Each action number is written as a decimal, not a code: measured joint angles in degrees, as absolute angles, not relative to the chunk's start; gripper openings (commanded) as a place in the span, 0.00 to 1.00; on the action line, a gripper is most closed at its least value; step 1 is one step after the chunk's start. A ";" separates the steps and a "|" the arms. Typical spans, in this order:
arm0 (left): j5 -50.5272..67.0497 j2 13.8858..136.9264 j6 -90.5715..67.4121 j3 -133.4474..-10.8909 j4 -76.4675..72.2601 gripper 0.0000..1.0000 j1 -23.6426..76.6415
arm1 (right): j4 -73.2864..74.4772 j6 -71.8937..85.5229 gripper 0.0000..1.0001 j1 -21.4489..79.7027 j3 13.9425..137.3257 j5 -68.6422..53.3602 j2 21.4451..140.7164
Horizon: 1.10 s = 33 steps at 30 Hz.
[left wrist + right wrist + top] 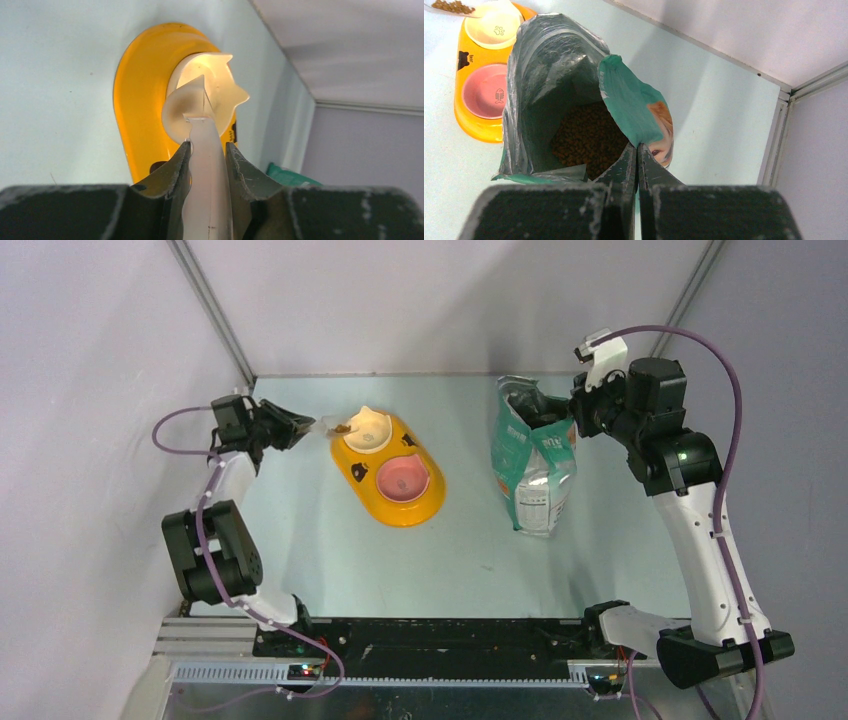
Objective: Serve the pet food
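Currently, my left gripper [207, 150] clamps the clear scoop [192, 107], handle running straight ahead; its pet food [343, 427] sits at the cream bowl [378, 437] rim; my right gripper [637, 150] pinches the pouch [634, 105].

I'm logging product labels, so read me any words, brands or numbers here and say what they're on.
Yellow feeder: black mark with lettering, too small to read.
Pouch: white panel of print, too blurred to read.
Cream bowl: paw drawings; pink bowl: fish drawing; no words.
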State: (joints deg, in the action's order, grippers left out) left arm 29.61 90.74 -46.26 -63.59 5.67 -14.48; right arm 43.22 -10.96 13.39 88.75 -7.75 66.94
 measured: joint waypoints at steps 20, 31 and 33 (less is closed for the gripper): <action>8.75 96.82 -13.76 -86.06 27.18 0.00 2.35 | 42.52 -9.65 0.00 11.20 87.33 -9.28 65.71; 9.96 80.60 -3.49 -85.93 29.30 0.00 4.64 | 40.84 -14.24 0.00 9.43 89.30 -12.05 69.73; 12.93 78.04 -3.33 -85.95 30.41 0.00 4.64 | 40.95 -14.94 0.00 8.43 91.85 -13.52 72.95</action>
